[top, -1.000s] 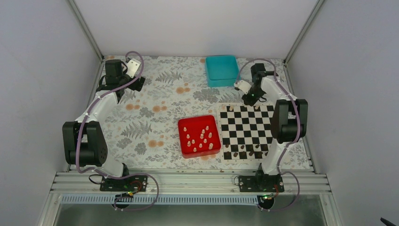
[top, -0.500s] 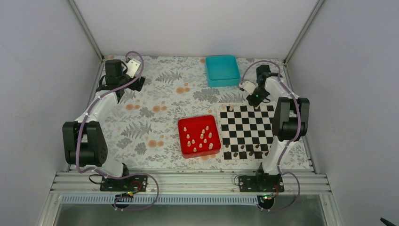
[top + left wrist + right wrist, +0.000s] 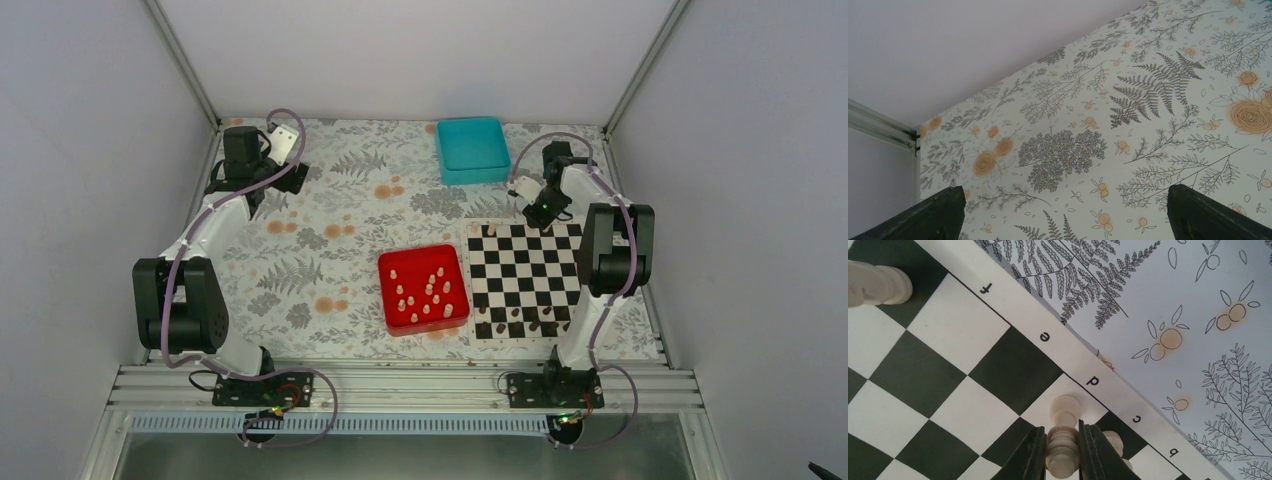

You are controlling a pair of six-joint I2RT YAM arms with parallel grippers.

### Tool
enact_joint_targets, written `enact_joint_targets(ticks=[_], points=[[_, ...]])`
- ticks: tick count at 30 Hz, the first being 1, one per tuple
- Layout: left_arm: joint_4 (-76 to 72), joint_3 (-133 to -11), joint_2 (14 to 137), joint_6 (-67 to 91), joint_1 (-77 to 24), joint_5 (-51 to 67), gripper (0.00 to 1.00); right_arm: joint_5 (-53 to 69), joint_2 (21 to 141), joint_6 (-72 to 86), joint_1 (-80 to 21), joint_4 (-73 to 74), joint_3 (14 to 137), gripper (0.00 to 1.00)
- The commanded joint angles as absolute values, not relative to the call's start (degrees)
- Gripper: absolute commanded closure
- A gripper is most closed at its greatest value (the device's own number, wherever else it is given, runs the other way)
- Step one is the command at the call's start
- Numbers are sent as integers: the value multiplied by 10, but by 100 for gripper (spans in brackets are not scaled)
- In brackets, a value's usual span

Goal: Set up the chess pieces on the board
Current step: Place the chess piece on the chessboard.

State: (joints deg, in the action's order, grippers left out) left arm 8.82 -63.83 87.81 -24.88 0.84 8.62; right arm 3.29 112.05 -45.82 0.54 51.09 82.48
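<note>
Cream wooden chess piece (image 3: pixel 1063 437), its lower end cropped, sits pinched between the right fingers (image 3: pixel 1034 455) over the black-and-white checkered board (image 3: pixel 938 365) at its d-marked edge; a second piece (image 3: pixel 1115 440) peeks from behind. Left fingers (image 3: pixel 938 215) gape wide, empty, above the floral counter (image 3: pixel 1073 150).

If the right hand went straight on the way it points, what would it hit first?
Probably the board, at the white edge square marked d; the piece in the right hand would touch first. Height above it is unclear.
</note>
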Motion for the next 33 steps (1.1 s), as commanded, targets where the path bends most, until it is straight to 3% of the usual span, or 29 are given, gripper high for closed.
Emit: enact_joint_targets(ticks=[1,9,16,26,33], points=[[90,-642,880,-253,8,94,0,27,1131,-466,14,502,812,89],[91,-644,882,-253,8,96,0,27,1129,-465,16,504,807,87],[90,-643,881,-253,8,95,0,18,1118,-460,17,487,809,59],[87,-641,879,-253,8,92,0,24,1095,-459,7,510,873,54],[88,-641,878,-253,8,92,0,31,1068,-456,-69,556,900,53]])
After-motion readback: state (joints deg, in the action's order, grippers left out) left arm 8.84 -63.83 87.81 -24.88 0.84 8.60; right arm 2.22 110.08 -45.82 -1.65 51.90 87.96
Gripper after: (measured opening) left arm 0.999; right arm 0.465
